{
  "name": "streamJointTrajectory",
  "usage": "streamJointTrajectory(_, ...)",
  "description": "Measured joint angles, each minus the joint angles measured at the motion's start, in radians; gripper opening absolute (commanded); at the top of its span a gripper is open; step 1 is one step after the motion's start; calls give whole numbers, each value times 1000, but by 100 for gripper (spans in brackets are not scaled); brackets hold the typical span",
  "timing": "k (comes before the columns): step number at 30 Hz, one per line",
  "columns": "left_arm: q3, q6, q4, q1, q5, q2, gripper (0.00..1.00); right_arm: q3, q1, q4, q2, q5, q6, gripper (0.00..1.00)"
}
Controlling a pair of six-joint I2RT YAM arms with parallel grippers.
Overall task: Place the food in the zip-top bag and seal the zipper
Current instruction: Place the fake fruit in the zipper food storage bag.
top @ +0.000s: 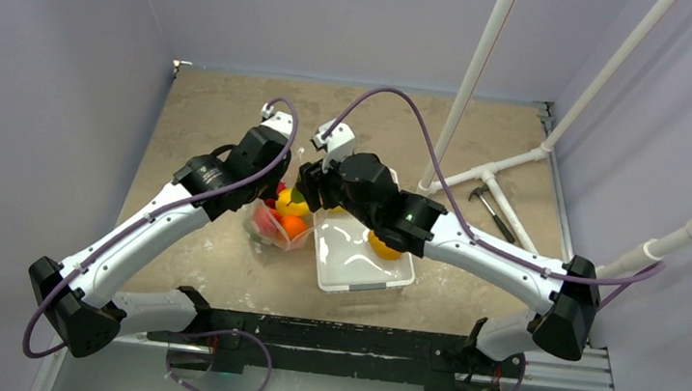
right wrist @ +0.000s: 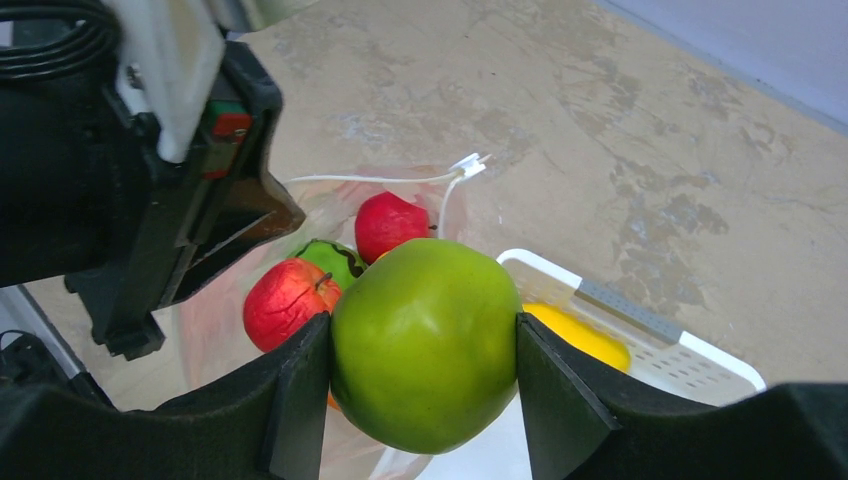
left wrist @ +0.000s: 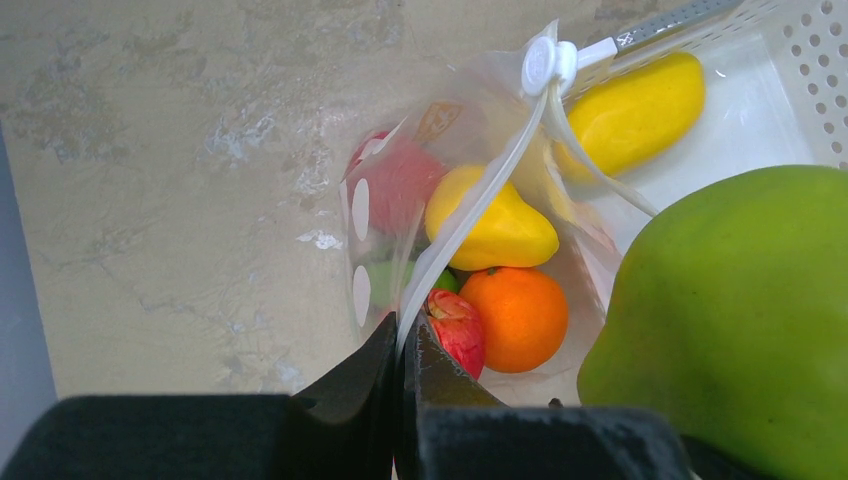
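The zip-top bag point(top: 273, 229) lies left of the white tray point(top: 363, 277), its mouth held up. My left gripper point(left wrist: 403, 325) is shut on the zipper point(left wrist: 480, 190) strip at the bag's rim. Inside the bag are a yellow fruit point(left wrist: 495, 225), an orange point(left wrist: 515, 315), a red apple point(left wrist: 458, 330) and a green fruit point(right wrist: 335, 258). My right gripper point(right wrist: 420, 328) is shut on a green pear point(right wrist: 425, 345), held just above the bag's mouth and the tray's edge. A yellow fruit point(right wrist: 580, 335) lies in the tray point(right wrist: 690, 365).
An orange fruit point(top: 383, 248) sits in the tray under my right arm. A white pipe frame point(top: 490, 177) and a small dark tool point(top: 491, 206) lie at the back right. Blue walls close in on three sides of the table.
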Motion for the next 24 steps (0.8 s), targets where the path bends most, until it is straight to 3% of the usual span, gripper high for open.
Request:
streamJointTrajectory(11,0,-9,-3,0,-6,0,0,-16,34,68,0,-22,-18,83)
streamJointTrajectory(24,0,-10,-3,0,-9,0,0,-19,39,71,-6,-8,-5,92)
